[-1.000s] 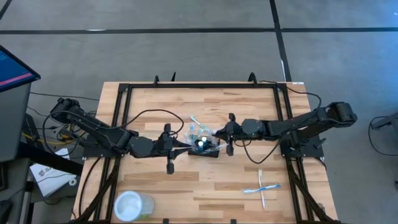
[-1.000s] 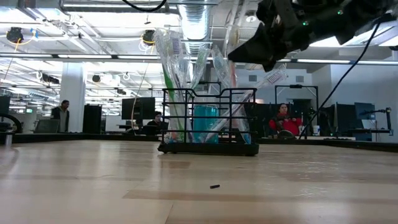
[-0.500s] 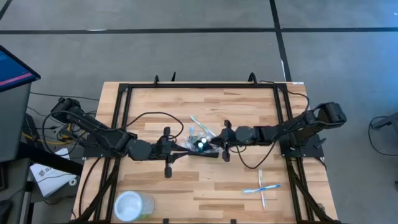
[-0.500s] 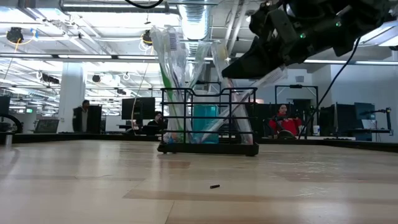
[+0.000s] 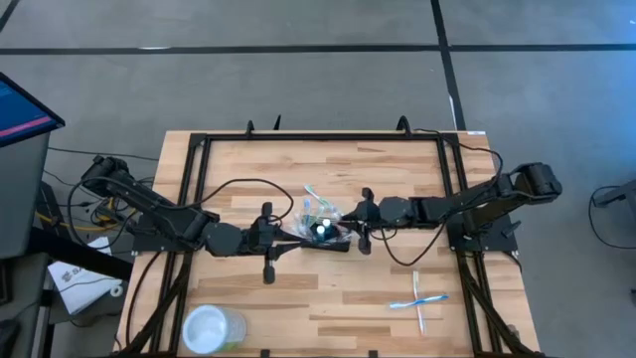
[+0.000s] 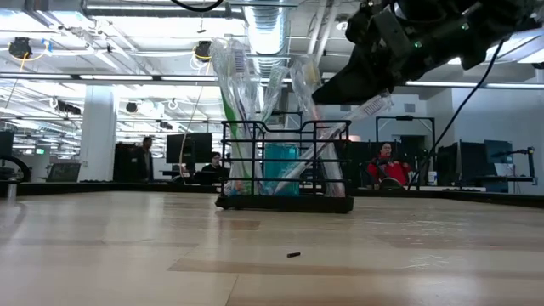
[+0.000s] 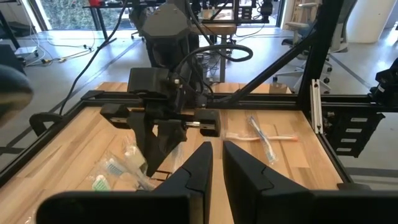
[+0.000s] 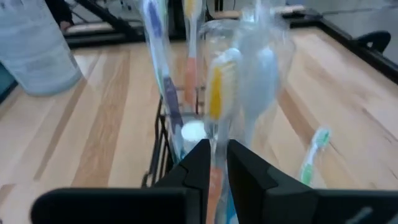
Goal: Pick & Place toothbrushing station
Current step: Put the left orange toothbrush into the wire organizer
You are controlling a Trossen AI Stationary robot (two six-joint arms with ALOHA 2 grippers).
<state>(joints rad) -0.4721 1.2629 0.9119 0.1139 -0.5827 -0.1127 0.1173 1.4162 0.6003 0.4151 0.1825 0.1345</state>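
The black wire-mesh caddy (image 5: 324, 235) stands on its base at the table's middle (image 6: 285, 170), holding several toothbrushes in clear wrappers and a teal item. My right gripper (image 5: 348, 221) is at the caddy's right side above its rim (image 6: 327, 89), opening around a wrapped toothbrush (image 6: 372, 105) that slants out of the caddy. My left gripper (image 5: 296, 237) is at the caddy's left side with its fingers close together (image 7: 217, 163); I cannot tell whether it touches anything. My right gripper is opening with the wrapped toothbrush's handle (image 8: 215, 144) between its two fingers, below the bristle end. The fingers come from the table's right, slanting down, and lie across the brush. The brush stays tilted, its lower end inside the caddy.
A clear round cup (image 5: 212, 328) stands near the table's front left. Two loose toothbrushes (image 5: 418, 301) lie crossed at the front right. Another brush (image 5: 312, 193) lies just beyond the caddy. A black frame (image 5: 323, 135) runs along the table's edges.
My right gripper has gone down a little toward the caddy and toward the table's left, then eased back slightly. The caddy has stayed in place.
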